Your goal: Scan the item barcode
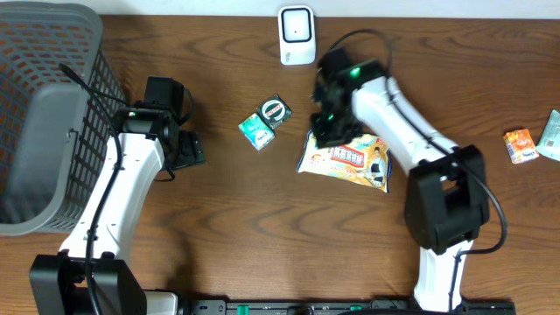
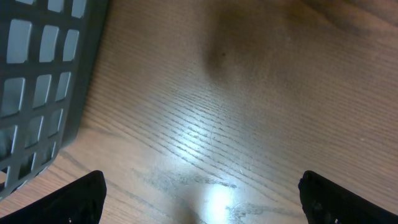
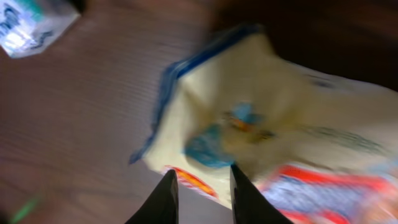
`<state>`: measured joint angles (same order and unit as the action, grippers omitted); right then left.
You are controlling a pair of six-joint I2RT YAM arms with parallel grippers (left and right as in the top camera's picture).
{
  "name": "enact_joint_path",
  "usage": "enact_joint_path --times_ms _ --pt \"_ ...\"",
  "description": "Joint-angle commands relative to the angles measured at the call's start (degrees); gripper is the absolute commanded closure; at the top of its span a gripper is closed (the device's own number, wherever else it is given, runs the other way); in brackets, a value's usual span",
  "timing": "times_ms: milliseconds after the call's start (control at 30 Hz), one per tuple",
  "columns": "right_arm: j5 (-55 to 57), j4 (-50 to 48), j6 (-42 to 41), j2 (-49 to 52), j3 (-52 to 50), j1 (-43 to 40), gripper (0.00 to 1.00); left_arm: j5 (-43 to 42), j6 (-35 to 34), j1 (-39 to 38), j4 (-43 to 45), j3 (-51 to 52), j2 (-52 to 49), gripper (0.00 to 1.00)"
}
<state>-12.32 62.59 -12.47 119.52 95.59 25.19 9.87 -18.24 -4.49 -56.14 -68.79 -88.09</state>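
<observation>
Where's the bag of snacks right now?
In the overhead view the snack bag lies on the table right of centre, one corner under the right pincer, with the small green box to its left.

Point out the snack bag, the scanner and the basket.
snack bag [image 1: 350, 163]: overhead view, middle of its printed front.
scanner [image 1: 297, 35]: overhead view, centre of its white face.
basket [image 1: 83, 105]: overhead view, its right mesh wall.

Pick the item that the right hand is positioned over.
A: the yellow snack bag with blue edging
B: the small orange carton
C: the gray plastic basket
A: the right wrist view shows the snack bag filling the frame just beyond the right hand, and from overhead that hand sits over the bag's upper left corner, far from the other two items.
</observation>
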Motion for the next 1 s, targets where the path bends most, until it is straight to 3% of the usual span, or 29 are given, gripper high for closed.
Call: enact_joint_path --times_ms 0,100,333,467,667,867,967 --pt "-1.3 -5.5 -3.4 0.2 -4.3 3.2 0.78 1.1 -0.7 0.2 -0.2 0.2 0.0 0.02" --pt "-2.3 -10.7 -6.2 0.2 -6.4 5.9 0.9 1.1 -0.7 0.2 -0.2 0.2 0.0 0.02" --pt "-11.0 -6.8 -5.5 0.0 -1.1 7.3 0.95 1.1 -0.7 0.2 -0.2 0.2 0.0 0.02" --pt "-7.1 -2.0 -5.1 0.0 2.8 6.4 0.91 1.1 -0.7 0.2 -0.2 0.2 0.0 0.02" --pt "7.5 0.5 -7.0 0.0 3.0 5.2 0.85 1.1 -0.7 0.2 -0.2 0.2 0.0 0.02" --pt "9.5 -0.1 -7.2 0.1 -0.4 5.6 0.83 1.1 -0.7 0.2 -0.2 0.2 0.0 0.02" --pt "10.9 -0.6 -7.2 0.1 -3.7 5.8 0.9 1.1 -0.7 0.2 -0.2 0.2 0.0 0.02"
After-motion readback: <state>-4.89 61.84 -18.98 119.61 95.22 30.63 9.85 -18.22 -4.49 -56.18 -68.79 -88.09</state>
